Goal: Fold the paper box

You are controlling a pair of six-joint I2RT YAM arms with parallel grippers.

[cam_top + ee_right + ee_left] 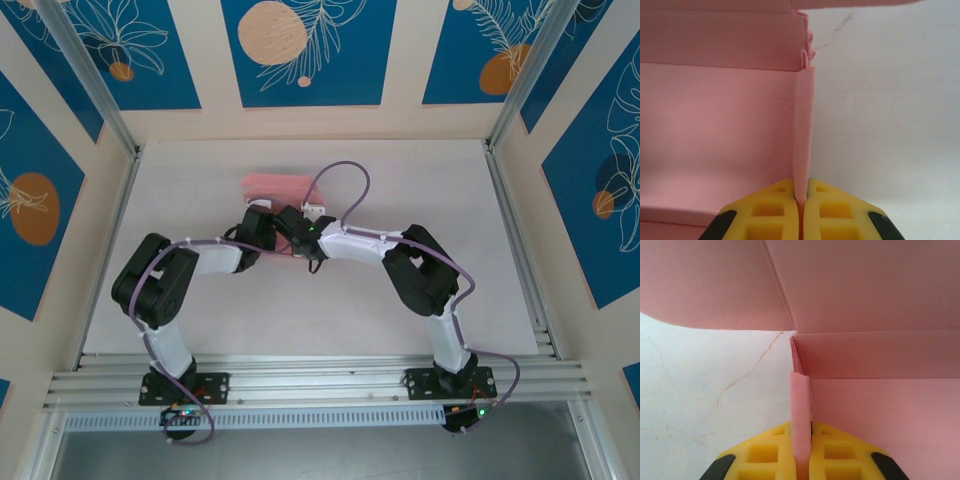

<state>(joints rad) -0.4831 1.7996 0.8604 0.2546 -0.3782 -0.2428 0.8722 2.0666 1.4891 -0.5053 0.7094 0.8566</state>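
The pale pink paper box lies on the white table, just beyond both wrists in the top view. In the left wrist view, the box's left side wall stands upright. My left gripper is shut on this wall, its yellow fingers pinching it, and the box floor stretches to the right. My right gripper is shut on the box's right side wall, with the box's inside spreading to the left. Flaps of the box rise behind both walls.
The white table spreads around the box, bare to the left and right. Patterned blue and cream walls enclose it at the back and sides. An aluminium rail runs along the near edge, carrying both arm bases.
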